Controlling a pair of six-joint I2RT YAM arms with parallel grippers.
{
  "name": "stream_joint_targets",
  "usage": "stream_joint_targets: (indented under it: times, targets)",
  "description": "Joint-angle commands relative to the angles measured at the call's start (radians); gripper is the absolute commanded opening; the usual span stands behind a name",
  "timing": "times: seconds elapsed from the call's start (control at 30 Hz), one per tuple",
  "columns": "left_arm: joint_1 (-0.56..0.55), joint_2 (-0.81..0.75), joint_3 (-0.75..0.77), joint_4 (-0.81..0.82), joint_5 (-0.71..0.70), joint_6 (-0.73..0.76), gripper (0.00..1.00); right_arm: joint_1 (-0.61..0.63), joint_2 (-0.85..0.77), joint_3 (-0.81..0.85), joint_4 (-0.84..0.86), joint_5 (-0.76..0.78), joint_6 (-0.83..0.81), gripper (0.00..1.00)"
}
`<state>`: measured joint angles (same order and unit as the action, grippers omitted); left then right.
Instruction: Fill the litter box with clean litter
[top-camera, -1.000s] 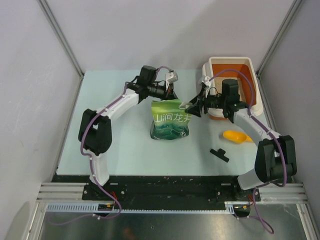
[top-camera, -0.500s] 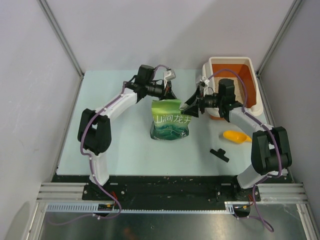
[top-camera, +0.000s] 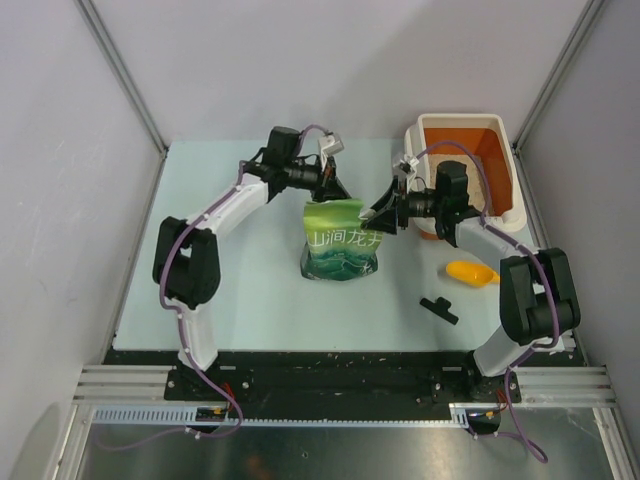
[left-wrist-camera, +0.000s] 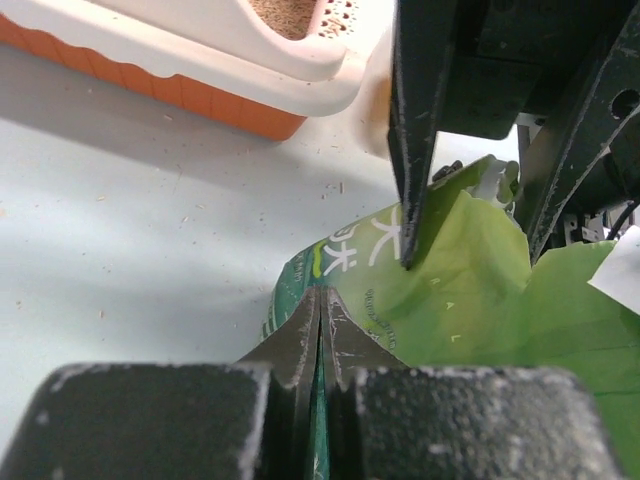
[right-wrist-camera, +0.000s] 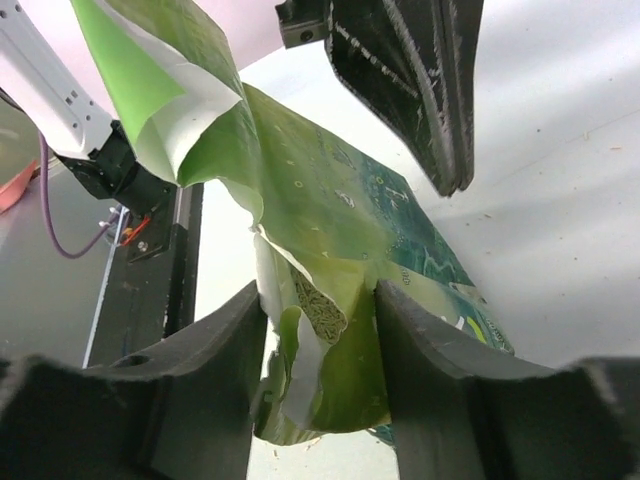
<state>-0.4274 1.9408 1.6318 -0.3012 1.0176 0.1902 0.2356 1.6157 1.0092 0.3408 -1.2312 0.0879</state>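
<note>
The litter box (top-camera: 460, 131), orange with a white rim, stands at the back right. The left wrist view shows its rim (left-wrist-camera: 180, 50) and pale litter (left-wrist-camera: 290, 10) inside. A green pouch bag (top-camera: 342, 243) stands mid-table. My left gripper (top-camera: 332, 189) is shut on nothing, just behind the bag's top edge (left-wrist-camera: 320, 300). My right gripper (top-camera: 376, 215) is at the bag's top right corner. In the right wrist view its jaws (right-wrist-camera: 320, 292) stand apart on either side of the torn bag top, where pellets (right-wrist-camera: 325, 312) show in the opening.
A yellow-orange scoop (top-camera: 474, 272) lies on the table in front of the litter box. A small black part (top-camera: 439, 309) lies near the front right. Grey walls enclose the table on the left, back and right.
The right arm has moved only a little. The left gripper has shifted slightly back and left. The bag has stayed in place.
</note>
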Motion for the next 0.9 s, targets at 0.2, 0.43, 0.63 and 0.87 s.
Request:
stream_joint_targets:
  times: [0.2, 0.43, 0.63, 0.87]
  targets:
    - [0.110, -0.172, 0.016, -0.002, -0.208, -0.083, 0.50, 0.002, 0.033, -0.009, 0.144, -0.039, 0.168, 0.30]
    - [0.222, -0.373, -0.194, -0.079, -0.197, -0.052, 0.66, 0.016, 0.041, -0.009, 0.167, -0.048, 0.231, 0.36]
    - [0.277, -0.604, -0.420, -0.124, -0.148, 0.029, 0.80, 0.018, 0.058, -0.034, 0.297, -0.042, 0.360, 0.44]
    - [0.279, -0.638, -0.457, -0.148, -0.053, 0.087, 0.87, 0.027, 0.067, -0.037, 0.329, -0.036, 0.404, 0.39]
